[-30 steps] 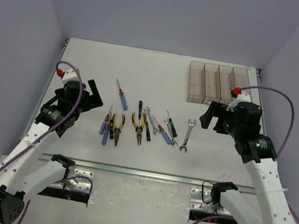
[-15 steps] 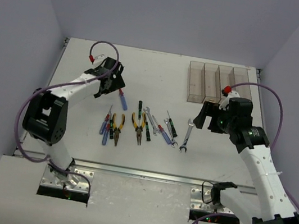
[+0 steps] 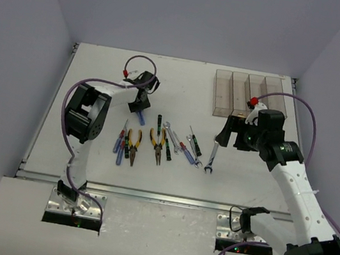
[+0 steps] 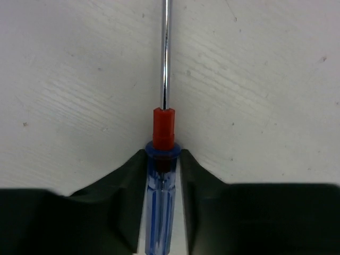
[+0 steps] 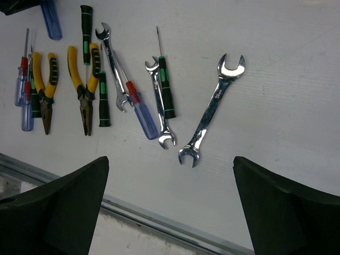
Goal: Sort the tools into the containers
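My left gripper [image 3: 140,105] [image 4: 163,154] is down at the table, shut on the blue handle of a red-collared screwdriver [image 4: 159,212] [image 3: 141,119], whose shaft points away from the fingers. My right gripper [image 3: 223,136] [image 5: 170,159] hangs open and empty above the table, near a large silver wrench [image 5: 212,111] [image 3: 212,154]. The other tools lie in a row: two yellow-handled pliers [image 5: 45,87] [image 5: 85,85], two smaller wrenches [image 5: 114,64] [image 5: 161,106], green-and-black screwdrivers [image 5: 166,85] and a blue-and-red one [image 5: 141,109]. The containers [image 3: 247,96] stand in a row at the back right.
Small blue-and-red screwdrivers [image 3: 119,142] lie at the left end of the tool row. A metal rail [image 3: 165,197] [image 5: 159,212] runs along the table's front edge. Purple cables [image 3: 307,117] loop above both arms. Grey walls close in the table on three sides.
My left arm swung from the table's left side out to the lone blue screwdriver and its jaws closed on the handle. My right gripper drifted slightly left toward the large wrench, staying open.
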